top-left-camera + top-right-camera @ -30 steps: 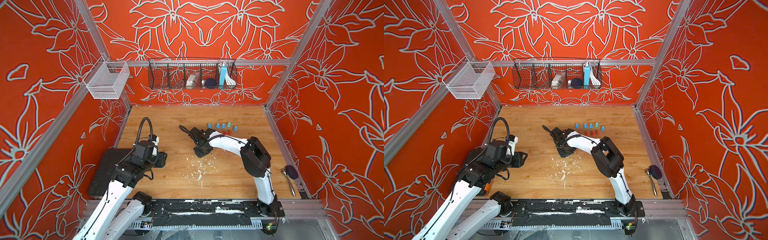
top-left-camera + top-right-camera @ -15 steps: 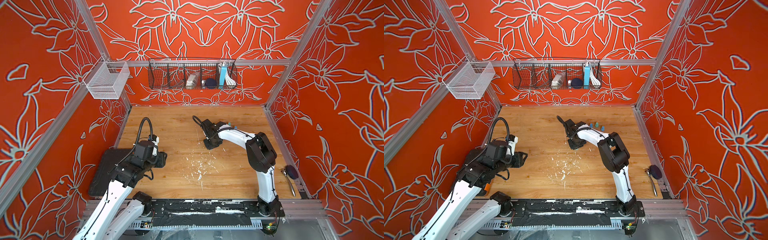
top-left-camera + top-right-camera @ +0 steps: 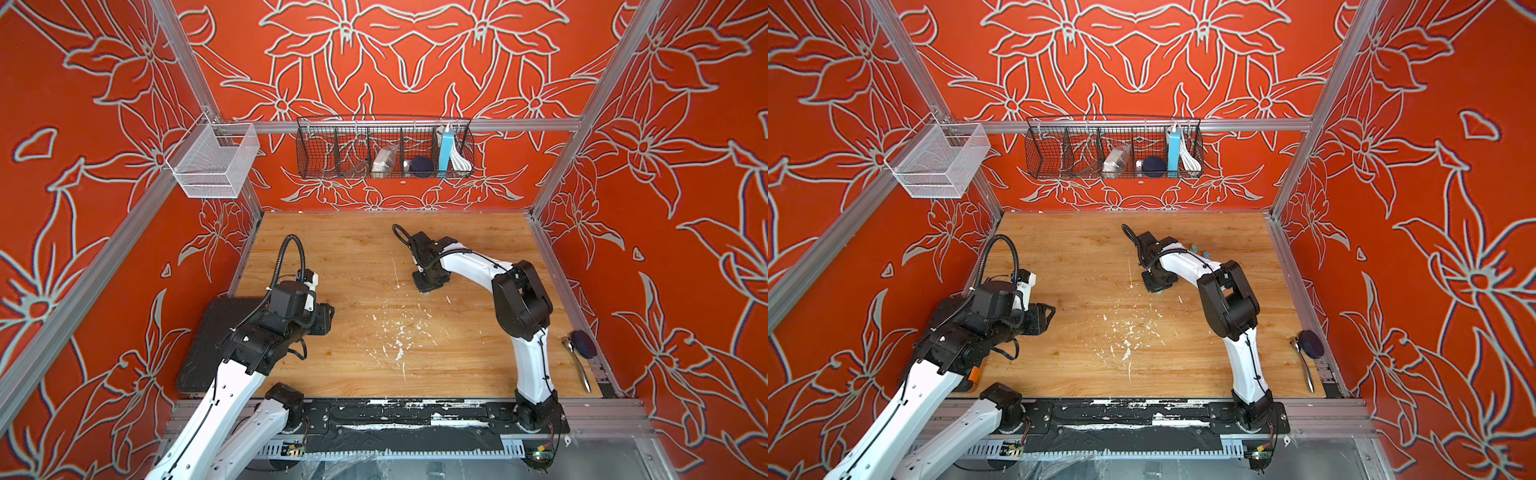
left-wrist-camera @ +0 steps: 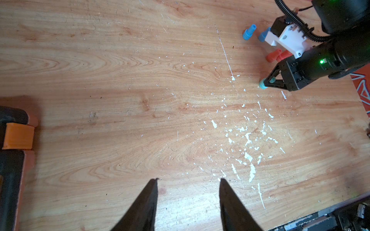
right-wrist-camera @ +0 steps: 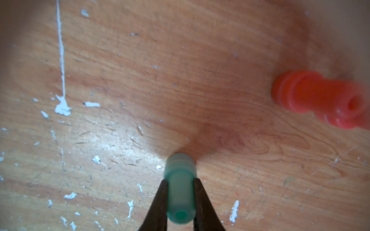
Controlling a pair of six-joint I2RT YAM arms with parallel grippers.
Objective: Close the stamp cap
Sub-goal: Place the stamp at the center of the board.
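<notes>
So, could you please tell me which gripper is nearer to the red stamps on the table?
Right. The right gripper, shut on a teal stamp, sits just beside the red stamps; the left gripper hangs open, far across the wooden table.

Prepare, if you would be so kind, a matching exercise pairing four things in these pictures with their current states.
Things:
1. small teal plastic stamp
2. small red plastic stamp
3. left claw
4. silver metal spoon

States:
A. open, holding nothing
B. lying at the edge of the wooden table, beside a dark round object
C. pinched in the shut right claw
D. free on the table, close to that claw

Pairs: 1-C, 2-D, 3-A, 4-B
</notes>
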